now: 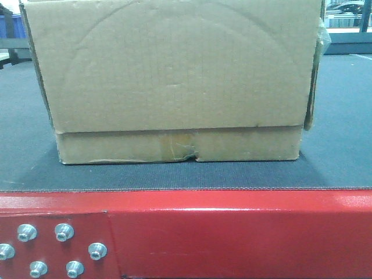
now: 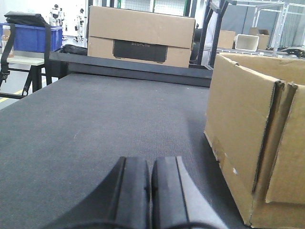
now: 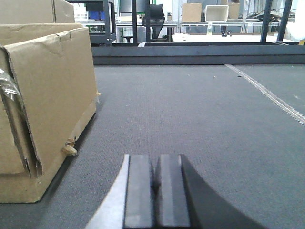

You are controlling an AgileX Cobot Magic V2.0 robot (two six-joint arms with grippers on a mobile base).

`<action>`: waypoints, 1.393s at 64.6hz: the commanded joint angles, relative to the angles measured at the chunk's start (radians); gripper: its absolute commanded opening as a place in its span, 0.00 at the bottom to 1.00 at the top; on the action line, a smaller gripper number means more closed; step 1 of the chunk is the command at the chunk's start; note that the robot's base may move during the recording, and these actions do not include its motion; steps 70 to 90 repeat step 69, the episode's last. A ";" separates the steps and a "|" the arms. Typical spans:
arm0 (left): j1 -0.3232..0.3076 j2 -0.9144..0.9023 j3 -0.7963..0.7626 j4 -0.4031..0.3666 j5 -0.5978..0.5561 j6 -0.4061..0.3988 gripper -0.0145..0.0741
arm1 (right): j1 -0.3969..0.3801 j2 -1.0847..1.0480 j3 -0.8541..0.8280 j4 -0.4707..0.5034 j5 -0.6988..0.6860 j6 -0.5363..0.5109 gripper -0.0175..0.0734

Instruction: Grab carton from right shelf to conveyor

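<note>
The carton sits on the conveyor, close to its near edge, with the frame rail running left to right just in front of it. The left gripper lies low over the belt to the left of the carton, apart from it; the right gripper lies likewise to its right. Beyond the belt's far end, on the left, stands a second box, with a bin further left.

Warehouse/robotics lab floor is indicated: dark grey textured fabric conveyor belt on a glossy red bolted metal frame; beyond the belt, a blue plastic bin, stacked brown cardboard boxes, metal racking.
</note>
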 commanded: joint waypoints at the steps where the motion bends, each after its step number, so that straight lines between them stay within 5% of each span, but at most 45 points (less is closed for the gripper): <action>1: 0.004 -0.004 -0.002 0.000 -0.017 0.004 0.18 | -0.006 -0.008 0.000 0.003 -0.031 -0.009 0.12; 90: 0.004 -0.004 -0.002 0.000 -0.017 0.004 0.18 | -0.006 -0.008 0.000 0.003 -0.031 -0.009 0.12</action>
